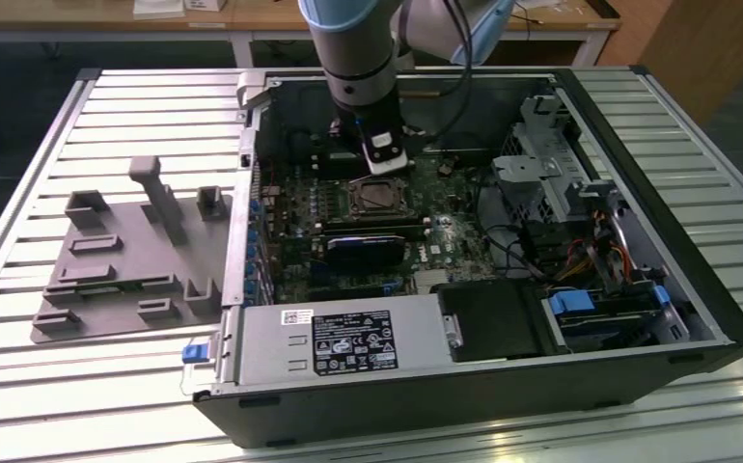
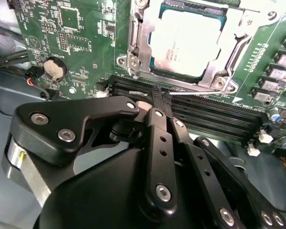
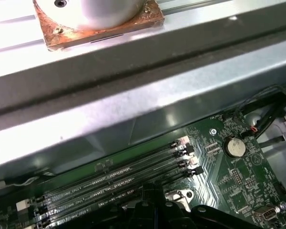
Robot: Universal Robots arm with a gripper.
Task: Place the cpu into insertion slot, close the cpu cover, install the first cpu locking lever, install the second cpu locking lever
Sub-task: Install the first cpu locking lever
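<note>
1. We see a slatted metal tabletop (image 1: 17, 222) carrying an open computer case (image 1: 475, 395) that lies on its side.
2. In the exterior view the arm (image 1: 352, 48) comes down from above into the case. A grey moulded fixture (image 1: 114, 280) rests on the tabletop just beside the case, on the exterior view's left.
3. The green circuit board (image 2: 86, 28) covers the case floor. The insertion slot (image 1: 351, 199) sits near its middle, directly below the arm's end.
4. The hand (image 2: 161, 98) hangs low over the board with its fingers together. Their tips are over the long black memory slots (image 2: 214, 114), at the edge of the socket.
5. The cpu cover (image 2: 142, 47) lies flat on the socket.
6. The cpu (image 2: 188, 40) is seated in the slot, and its dull silver top shows through the cover's window.
7. A thin silver locking lever (image 2: 195, 91) runs along the socket's edge nearest the hand. One end meets the fingertips, but we cannot tell whether it is pinched between them or only touched.
8. A round coin cell (image 2: 55, 68) sits on the board, well apart from the socket.
</note>
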